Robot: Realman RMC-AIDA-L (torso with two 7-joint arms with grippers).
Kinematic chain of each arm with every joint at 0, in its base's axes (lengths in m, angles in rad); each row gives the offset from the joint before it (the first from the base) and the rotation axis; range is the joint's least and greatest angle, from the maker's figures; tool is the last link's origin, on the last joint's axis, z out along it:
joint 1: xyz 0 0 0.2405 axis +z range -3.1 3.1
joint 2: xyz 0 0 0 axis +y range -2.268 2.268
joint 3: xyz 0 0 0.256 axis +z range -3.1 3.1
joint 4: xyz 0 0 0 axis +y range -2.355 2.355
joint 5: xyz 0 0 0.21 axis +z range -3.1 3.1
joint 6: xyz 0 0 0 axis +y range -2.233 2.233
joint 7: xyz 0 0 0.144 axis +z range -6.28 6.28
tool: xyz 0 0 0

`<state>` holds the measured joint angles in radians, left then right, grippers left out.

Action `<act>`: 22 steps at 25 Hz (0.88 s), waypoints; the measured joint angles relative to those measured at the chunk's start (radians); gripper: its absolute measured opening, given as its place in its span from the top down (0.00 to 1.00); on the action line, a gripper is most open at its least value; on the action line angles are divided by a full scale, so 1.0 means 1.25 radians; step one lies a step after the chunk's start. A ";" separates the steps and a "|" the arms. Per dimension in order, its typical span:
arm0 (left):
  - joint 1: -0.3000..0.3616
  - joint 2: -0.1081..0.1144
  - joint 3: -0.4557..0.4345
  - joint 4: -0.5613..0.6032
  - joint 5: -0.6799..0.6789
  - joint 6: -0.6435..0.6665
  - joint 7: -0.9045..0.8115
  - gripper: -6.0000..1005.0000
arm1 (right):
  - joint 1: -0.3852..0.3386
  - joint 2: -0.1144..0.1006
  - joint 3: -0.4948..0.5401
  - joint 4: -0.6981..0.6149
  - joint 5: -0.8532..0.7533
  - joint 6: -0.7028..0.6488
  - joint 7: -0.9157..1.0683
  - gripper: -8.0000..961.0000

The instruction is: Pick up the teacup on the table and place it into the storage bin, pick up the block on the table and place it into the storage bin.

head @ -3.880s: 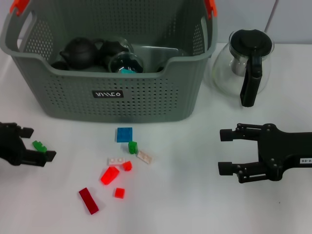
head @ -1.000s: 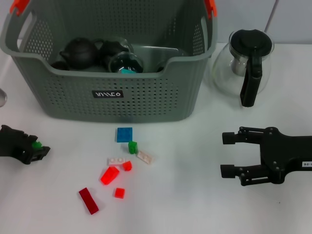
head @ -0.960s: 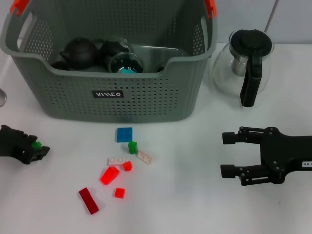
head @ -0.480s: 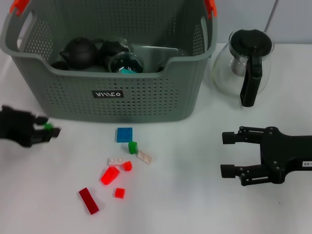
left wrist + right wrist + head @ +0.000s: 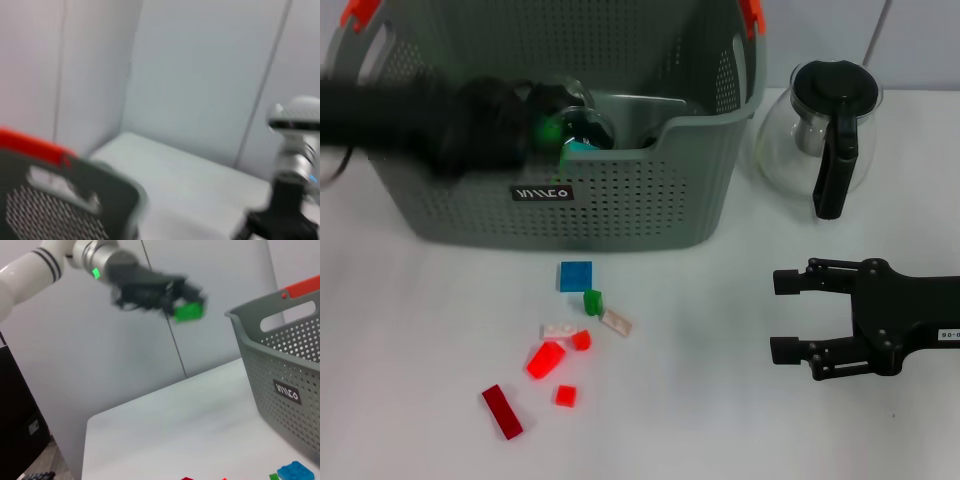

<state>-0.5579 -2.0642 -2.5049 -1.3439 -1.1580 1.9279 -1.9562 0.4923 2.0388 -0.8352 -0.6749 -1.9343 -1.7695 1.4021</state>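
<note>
Head view: the left gripper (image 5: 535, 135), a dark smear, hangs in front of the storage bin (image 5: 620, 210) with a green block (image 5: 552, 130) at its tip, raised there, I'd judge, so the block can go in among the pots inside.
Head view, idle arm: the right gripper (image 5: 792, 325) rests low over the table (image 5: 720, 420), jaws spread wide, holding nothing, well apart from the glass coffee pot (image 5: 825, 125).
Head view, leftovers: loose blocks (image 5: 565, 335) lie before the bin; no teacup shows on the table.
Left wrist view: the bin's rim with its orange handle tip (image 5: 35, 145), and the other arm with its black gripper at the right edge; no block.
Right wrist view: the side-on look the head lacks: fingers pinched on the green block (image 5: 189, 311), still short of the bin wall.
</note>
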 joint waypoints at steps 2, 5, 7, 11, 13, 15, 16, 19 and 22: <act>-0.034 -0.003 0.017 0.000 0.021 -0.073 -0.024 0.59 | 0.001 0.000 0.000 0.000 0.000 -0.001 0.000 0.05; -0.082 -0.004 0.078 0.024 0.097 -0.232 -0.065 0.59 | 0.003 0.001 0.000 0.000 0.000 -0.002 0.000 0.05; -0.111 -0.004 0.135 0.051 0.175 -0.368 -0.108 0.59 | 0.003 0.001 -0.001 0.000 0.000 -0.001 0.000 0.05; -0.153 -0.008 0.255 0.111 0.313 -0.569 -0.202 0.57 | 0.003 0.002 0.002 0.000 0.000 0.001 -0.002 0.05; -0.177 -0.015 0.305 0.150 0.399 -0.644 -0.265 0.56 | 0.003 0.002 0.003 0.000 0.000 0.002 -0.002 0.05; -0.205 -0.020 0.325 0.194 0.473 -0.682 -0.315 0.55 | 0.004 0.003 0.004 0.000 0.000 0.001 -0.002 0.05; -0.228 -0.023 0.327 0.233 0.514 -0.694 -0.335 0.55 | 0.005 0.003 0.004 0.000 0.000 0.000 -0.002 0.05; -0.265 -0.025 0.326 0.312 0.566 -0.719 -0.355 0.53 | 0.006 0.004 0.004 0.000 0.000 -0.001 -0.002 0.05; -0.276 -0.029 0.330 0.356 0.594 -0.765 -0.381 0.52 | 0.006 0.005 0.004 0.000 0.000 -0.001 -0.003 0.05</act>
<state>-0.9031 -2.1004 -2.0928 -0.8990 -0.4153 0.9720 -2.4321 0.5001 2.0447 -0.8299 -0.6749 -1.9342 -1.7708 1.3989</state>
